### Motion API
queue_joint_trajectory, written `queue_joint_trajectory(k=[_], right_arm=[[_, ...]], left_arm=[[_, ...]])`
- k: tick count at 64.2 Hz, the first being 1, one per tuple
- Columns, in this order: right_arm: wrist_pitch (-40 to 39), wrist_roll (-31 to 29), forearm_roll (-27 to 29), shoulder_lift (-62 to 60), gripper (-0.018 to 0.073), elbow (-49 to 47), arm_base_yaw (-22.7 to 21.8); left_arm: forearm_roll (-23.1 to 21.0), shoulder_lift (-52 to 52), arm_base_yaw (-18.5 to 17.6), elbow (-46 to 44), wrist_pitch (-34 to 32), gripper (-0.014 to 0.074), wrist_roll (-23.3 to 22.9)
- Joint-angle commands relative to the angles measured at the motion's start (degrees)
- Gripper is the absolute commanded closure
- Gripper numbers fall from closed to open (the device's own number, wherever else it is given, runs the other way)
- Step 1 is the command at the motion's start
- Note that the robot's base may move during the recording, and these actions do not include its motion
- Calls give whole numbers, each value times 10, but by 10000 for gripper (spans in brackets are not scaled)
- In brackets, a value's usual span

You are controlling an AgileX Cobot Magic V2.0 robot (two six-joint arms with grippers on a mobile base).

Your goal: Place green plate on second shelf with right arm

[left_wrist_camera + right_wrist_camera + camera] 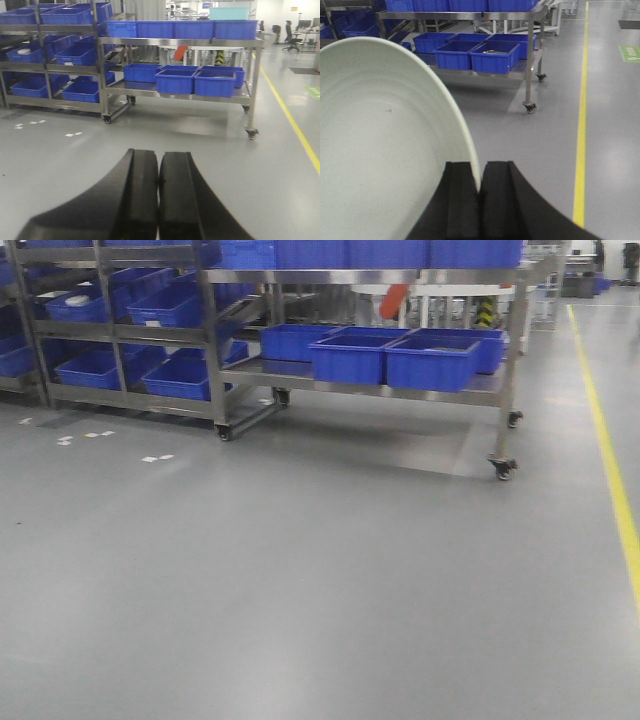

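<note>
the right gripper (480, 175) is clenched on the rim of the green plate (385, 140). its two black fingers (462, 200) pinch the edge so the plate stands on its side, spreading up and to the left of the jaws — an edge grip that, i judge, leaves it slim enough to slide between shelves. well ahead of the gripper, across bare grey floor, stands the steel rack (470, 15) with blue bins (492, 57) on its lower level. the plate is nowhere near a shelf yet, so the carry comes first. the left gripper (158, 165) is pressed shut on nothing — idle, since this job belongs to the other arm.
</note>
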Motion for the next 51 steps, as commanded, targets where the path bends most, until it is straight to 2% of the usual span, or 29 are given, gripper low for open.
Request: queue_joint_trajectory(k=[1,51], right_arm=[[-65,4,-18,10,503,-15,-4],[-63,4,-18,10,503,-15,-4]], left_arm=[[-2,-10,-2,23,-50,466,-1],[-2,-10,-2,23,-50,466,-1]])
